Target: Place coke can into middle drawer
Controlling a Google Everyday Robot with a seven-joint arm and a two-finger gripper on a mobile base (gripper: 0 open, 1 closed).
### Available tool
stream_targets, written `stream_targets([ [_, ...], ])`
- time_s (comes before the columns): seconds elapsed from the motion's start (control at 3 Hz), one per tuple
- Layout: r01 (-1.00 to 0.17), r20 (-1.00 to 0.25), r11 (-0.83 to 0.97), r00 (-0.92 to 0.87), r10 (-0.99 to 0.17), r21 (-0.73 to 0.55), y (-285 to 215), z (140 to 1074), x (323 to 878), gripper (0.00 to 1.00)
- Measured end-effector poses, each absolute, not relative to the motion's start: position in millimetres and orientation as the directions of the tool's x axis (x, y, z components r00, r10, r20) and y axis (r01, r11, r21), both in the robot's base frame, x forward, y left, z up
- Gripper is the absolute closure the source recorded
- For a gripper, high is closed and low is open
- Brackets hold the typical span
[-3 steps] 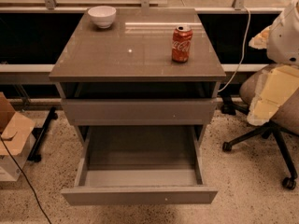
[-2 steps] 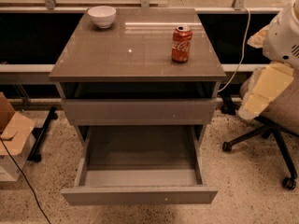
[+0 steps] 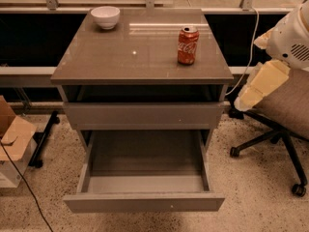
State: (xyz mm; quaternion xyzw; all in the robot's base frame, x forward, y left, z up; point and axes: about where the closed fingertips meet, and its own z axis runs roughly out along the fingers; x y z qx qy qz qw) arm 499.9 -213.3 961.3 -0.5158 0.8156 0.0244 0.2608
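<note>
The coke can, red with white script and a silver top, stands upright on the right half of the cabinet top. The middle drawer is pulled out wide below, its grey floor bare, with a tiny pale dot on its front. Only white and cream parts of my arm show at the right edge, right of the cabinet. The gripper itself is in view.
A white bowl sits at the back left of the cabinet top. A shut drawer front lies above the open drawer. An office chair stands to the right, and a cardboard box to the left.
The cream arm part has shifted a little to the left, toward the cabinet. The can, bowl and drawer have not moved.
</note>
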Motion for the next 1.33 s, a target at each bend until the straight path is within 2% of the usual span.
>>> stream_targets([
  [0.67, -0.822, -0.533, 0.530, -0.358, -0.766, -0.209, -223, 954, 539, 0.00],
  [1.33, -0.822, -0.545, 0.530, -0.353, -0.761, -0.208, -223, 944, 573, 0.00],
])
